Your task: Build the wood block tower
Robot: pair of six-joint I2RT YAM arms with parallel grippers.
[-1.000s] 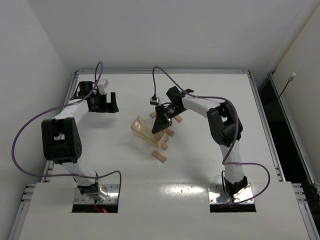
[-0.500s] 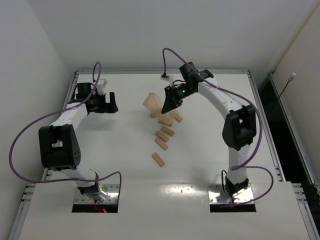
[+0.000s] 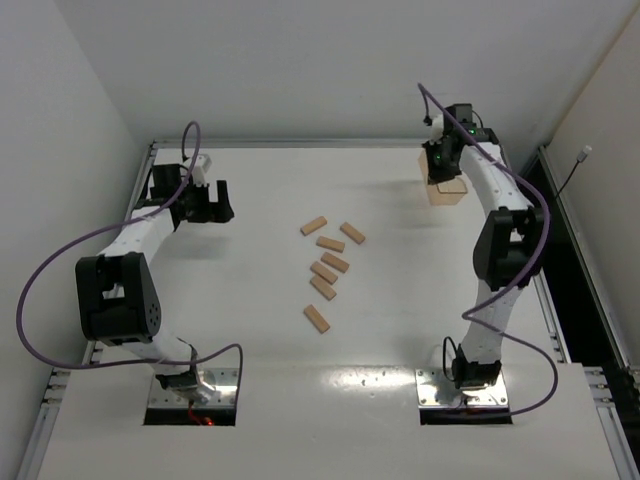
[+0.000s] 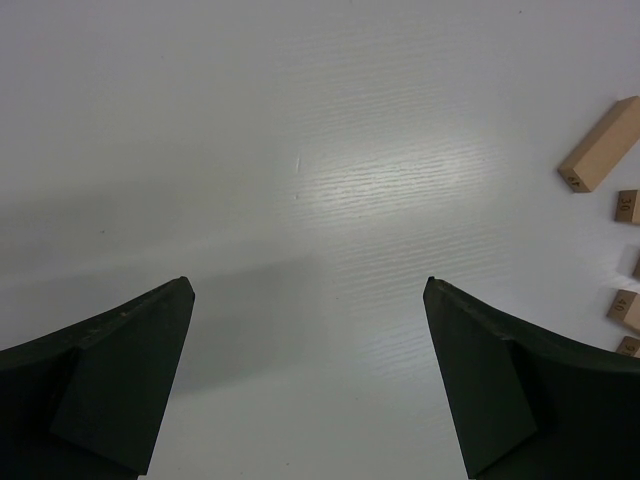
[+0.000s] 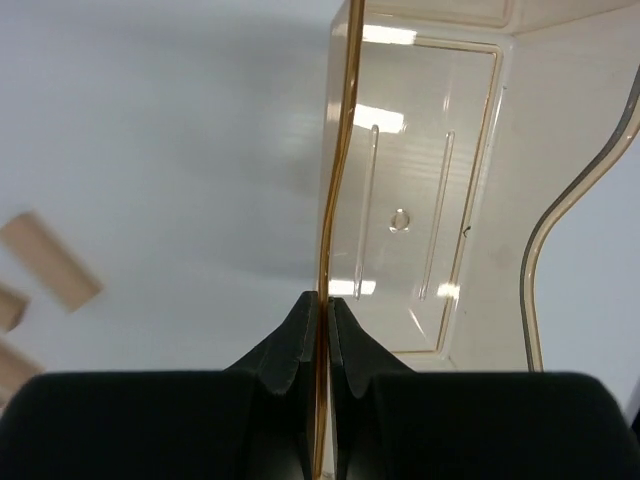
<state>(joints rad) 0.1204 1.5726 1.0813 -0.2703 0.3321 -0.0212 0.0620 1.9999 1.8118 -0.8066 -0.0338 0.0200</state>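
Several tan wood blocks lie loose and flat on the white table, from one (image 3: 314, 226) at the back to one (image 3: 317, 319) nearest me; no tower stands. Some show at the right edge of the left wrist view (image 4: 600, 146) and at the left of the right wrist view (image 5: 50, 261). My right gripper (image 3: 441, 170) (image 5: 323, 298) is shut on the wall of the translucent orange tray (image 3: 447, 189) (image 5: 420, 200), held empty at the far right. My left gripper (image 3: 205, 205) (image 4: 308, 290) is open and empty over bare table at the far left.
The table's raised rim (image 3: 320, 143) runs along the back, with walls close behind and on both sides. The arm bases sit at the near edge. A purple cable (image 3: 60, 260) loops off the left arm.
My right gripper has lifted the orange tray off the blocks and carried it from the table's middle to the far right corner. The blocks have spilled out into a loose line. The left gripper has barely moved.
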